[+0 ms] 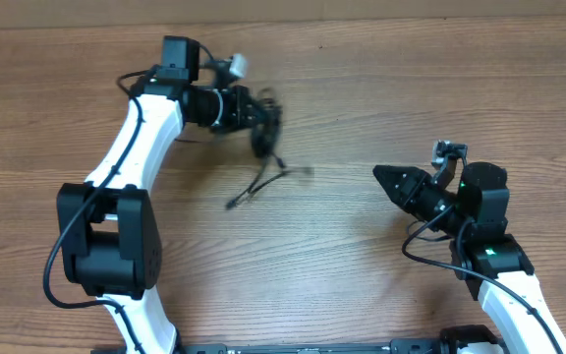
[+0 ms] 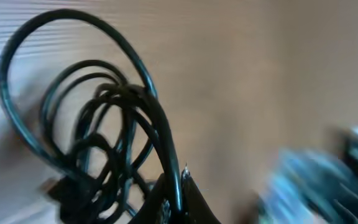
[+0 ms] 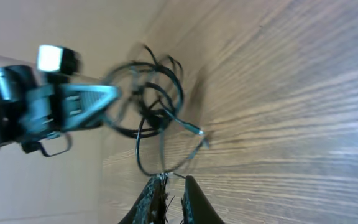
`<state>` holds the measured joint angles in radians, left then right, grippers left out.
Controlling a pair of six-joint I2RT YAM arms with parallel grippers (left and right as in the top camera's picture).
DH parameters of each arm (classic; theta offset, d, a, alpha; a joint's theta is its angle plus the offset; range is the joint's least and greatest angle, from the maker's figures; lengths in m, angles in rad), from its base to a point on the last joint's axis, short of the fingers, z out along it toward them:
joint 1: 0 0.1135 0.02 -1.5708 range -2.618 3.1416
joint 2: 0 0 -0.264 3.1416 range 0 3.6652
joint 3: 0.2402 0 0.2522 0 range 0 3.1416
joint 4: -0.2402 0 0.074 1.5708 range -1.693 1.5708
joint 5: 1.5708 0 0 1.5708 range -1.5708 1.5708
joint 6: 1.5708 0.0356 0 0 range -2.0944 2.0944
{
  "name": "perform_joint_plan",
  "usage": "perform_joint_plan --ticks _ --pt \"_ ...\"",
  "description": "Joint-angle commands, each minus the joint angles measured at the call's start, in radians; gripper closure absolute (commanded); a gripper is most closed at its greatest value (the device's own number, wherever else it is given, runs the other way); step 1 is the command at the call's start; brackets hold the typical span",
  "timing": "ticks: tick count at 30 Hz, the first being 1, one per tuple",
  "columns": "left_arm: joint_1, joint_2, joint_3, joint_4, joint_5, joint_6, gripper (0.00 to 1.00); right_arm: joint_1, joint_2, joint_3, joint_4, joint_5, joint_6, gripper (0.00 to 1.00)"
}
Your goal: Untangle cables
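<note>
The cables [image 1: 263, 133] hang as one knotted black bundle from the left jaws, over the far left-centre of the surface [image 1: 362, 79]. From overhead we see the left arm [image 1: 141, 138] reaching across, its jaws closed tight on the top of the bundle. Below them the loops sag toward the near edge and two loose tails splay out, one to the right and one to the lower left, the latter ending in a small plug [image 1: 232, 204]. The bundle is blurred there, and we cannot tell whether the tails touch the wood.

In the left wrist view a strand of the cables [image 2: 98, 180] runs down into the pinched fingertips [image 2: 194, 208] at the bottom edge, with no gap showing between them. Several loops of different sizes fan up and to the left of the jaws.

The right jaws, on the right arm [image 1: 504, 285], point left at the bundle from well apart, with bare wood between. In the right wrist view they stand barely parted — a thin slit of wood shows between the two fingers [image 3: 194, 205] — and they have hold of nothing. The cables [image 3: 157, 115] sit ahead of the tips in that view. The lowest loop seems to line up with the tips, yet overhead shows a clear gap.
</note>
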<state>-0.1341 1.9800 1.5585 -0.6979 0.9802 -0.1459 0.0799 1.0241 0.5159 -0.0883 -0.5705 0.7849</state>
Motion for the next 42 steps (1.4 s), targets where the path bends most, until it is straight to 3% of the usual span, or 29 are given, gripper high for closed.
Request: perform_joint_plan --ticks 1,4,8,11,12,13,16,22,23,24,25,26,28,33,36,37,40,42 --pt "-0.022 -0.013 0.024 0.004 0.515 0.307 0.95 -0.004 0.002 -0.003 -0.014 0.038 -0.009 0.91" --pt "-0.023 -0.013 0.025 -0.001 0.395 0.297 0.83 -0.004 0.002 -0.003 -0.032 0.038 -0.009 0.91" --pt "-0.026 -0.013 0.024 -0.065 -0.090 0.133 0.57 -0.004 0.002 -0.003 -0.034 0.038 -0.009 0.86" --pt "-0.028 -0.012 0.024 -0.125 -0.503 -0.079 0.29 -0.004 0.002 -0.003 -0.034 0.038 -0.009 0.80" --pt "-0.030 -0.012 0.024 -0.152 -0.628 -0.169 0.03 -0.004 0.002 -0.003 -0.034 0.039 -0.009 0.77" --pt "-0.030 -0.012 0.024 -0.174 -0.714 -0.248 0.00 -0.004 0.002 -0.003 -0.034 0.039 -0.009 0.75" --pt "-0.030 -0.012 0.024 -0.192 -0.741 -0.357 0.00 -0.004 0.002 -0.003 -0.034 0.039 -0.009 0.68" --pt "-0.037 -0.012 0.024 -0.180 -0.497 -0.404 0.00 -0.004 0.002 -0.003 -0.035 0.051 -0.009 0.41" --pt "-0.042 -0.012 0.024 -0.180 -0.489 -0.404 0.08 -0.004 0.002 -0.003 -0.035 0.055 -0.009 0.39" --pt "-0.050 -0.012 0.024 -0.181 -0.490 -0.405 0.19 -0.004 0.002 -0.003 -0.035 0.056 -0.009 0.23" --pt "-0.060 -0.012 0.024 -0.182 -0.490 -0.406 0.30 -0.004 0.002 -0.003 -0.035 0.057 -0.009 0.13" --pt "-0.072 -0.012 0.023 -0.184 -0.489 -0.421 0.35 -0.004 0.002 -0.003 -0.035 0.057 -0.009 0.09" --pt "-0.100 -0.012 0.023 -0.190 -0.489 -0.483 0.34 -0.004 0.002 -0.003 -0.035 0.057 -0.009 0.01" --pt "-0.190 -0.012 0.021 -0.188 -0.506 -0.727 0.34 -0.004 0.002 -0.003 -0.035 0.065 -0.009 0.00" --pt "-0.248 -0.012 0.021 -0.182 -0.573 -0.866 0.27 -0.004 0.002 -0.003 -0.035 0.065 -0.009 0.00" --pt "-0.267 -0.012 0.021 -0.169 -0.612 -0.898 0.29 -0.004 0.002 -0.003 -0.035 0.065 -0.009 0.00" --pt "-0.312 -0.012 0.021 -0.084 -0.729 -0.860 0.40 -0.004 0.002 -0.003 -0.035 0.065 -0.009 0.00" --pt "-0.341 -0.012 0.021 -0.020 -0.837 -0.742 0.45 -0.004 0.002 -0.003 -0.039 0.065 -0.009 0.00"
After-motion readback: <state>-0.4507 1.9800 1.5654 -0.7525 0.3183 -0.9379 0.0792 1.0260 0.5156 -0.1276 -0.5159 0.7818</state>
